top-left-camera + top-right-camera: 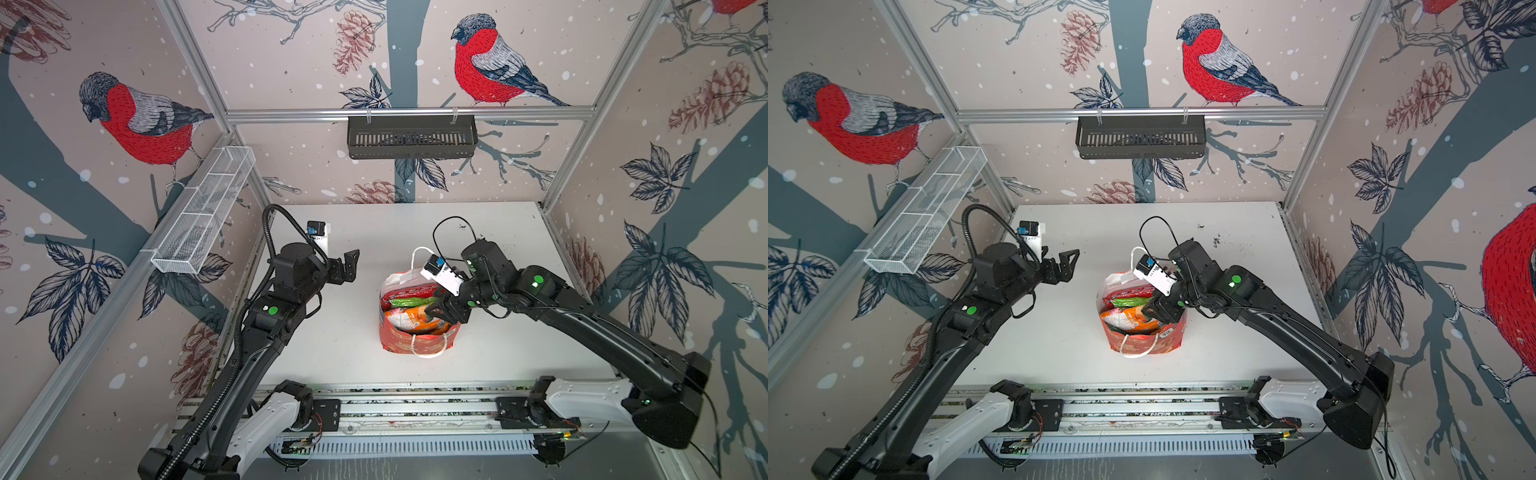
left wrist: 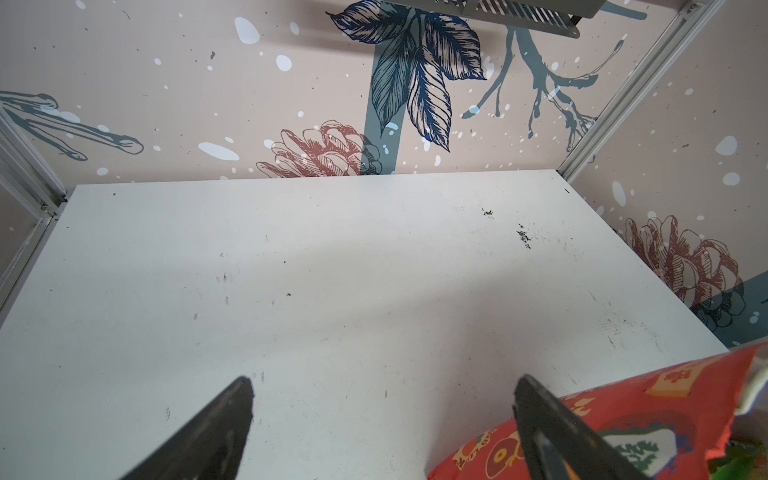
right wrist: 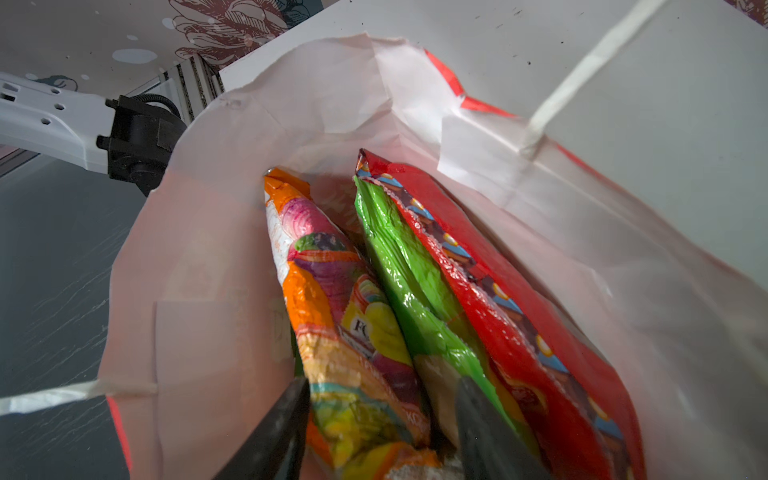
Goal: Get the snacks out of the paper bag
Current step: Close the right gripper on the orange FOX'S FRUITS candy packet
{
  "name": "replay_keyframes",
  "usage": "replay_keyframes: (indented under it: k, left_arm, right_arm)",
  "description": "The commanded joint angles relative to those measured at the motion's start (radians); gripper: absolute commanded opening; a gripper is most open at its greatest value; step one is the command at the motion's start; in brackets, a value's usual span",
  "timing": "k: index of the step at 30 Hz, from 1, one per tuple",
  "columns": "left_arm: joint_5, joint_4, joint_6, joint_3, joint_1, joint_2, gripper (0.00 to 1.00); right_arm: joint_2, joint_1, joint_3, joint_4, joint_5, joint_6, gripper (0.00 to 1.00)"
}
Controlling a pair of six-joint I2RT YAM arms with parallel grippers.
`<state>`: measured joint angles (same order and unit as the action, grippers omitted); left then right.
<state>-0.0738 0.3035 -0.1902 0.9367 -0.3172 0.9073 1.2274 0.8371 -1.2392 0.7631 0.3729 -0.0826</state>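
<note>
On my far left, the white wire basket (image 1: 203,216) hangs on the side wall, well clear of the table (image 1: 332,340).

The left gripper (image 1: 347,266) hovers above the table's left half, towards the back edge. Its jaws are spread wide with nothing between them. In its wrist view I see bare tabletop between the two fingers (image 2: 232,415), and a corner of the paper bag (image 2: 665,399) shows just past one of them.

In both top views the paper bag (image 1: 415,340) stands upright at about mid-table, a little nearer the front edge than the back. Its mouth gapes open and one white cord handle (image 1: 428,351) droops down the front wall.

All the snacks I can see are inside it, standing on edge. The red packet (image 1: 409,293) is nearest the bag's back wall, the green chip bag (image 1: 411,302) lies against it, and the orange Fox's candy pack (image 1: 409,318) is nearest the front.

The right gripper (image 1: 440,305) is dipped into the bag's mouth from the right. In its wrist view the jaws are partly apart and straddle the top of the orange Fox's candy pack (image 3: 332,291). One finger (image 3: 286,419) is against the pack's outer face and the other is over by the green chip bag (image 3: 399,257). I cannot tell whether they are pinching the pack yet.
</note>
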Motion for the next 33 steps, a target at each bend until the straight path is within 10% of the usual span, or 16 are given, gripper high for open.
replay_keyframes:
  k: [1,17,33]
  left_arm:
    - [-0.006,0.004,0.012,0.01,-0.001,0.004,0.97]
    - [-0.015,0.005,0.018,0.017,-0.001,0.027,0.97]
    - [-0.021,-0.004,0.015,0.013,0.0,0.035,0.97]
  right_arm:
    - [0.008,0.008,0.0,0.014,0.001,-0.009,0.56]
    - [0.017,0.011,-0.011,0.009,-0.005,-0.016,0.1]
    - [-0.111,-0.021,-0.047,-0.131,0.024,0.026,0.02]
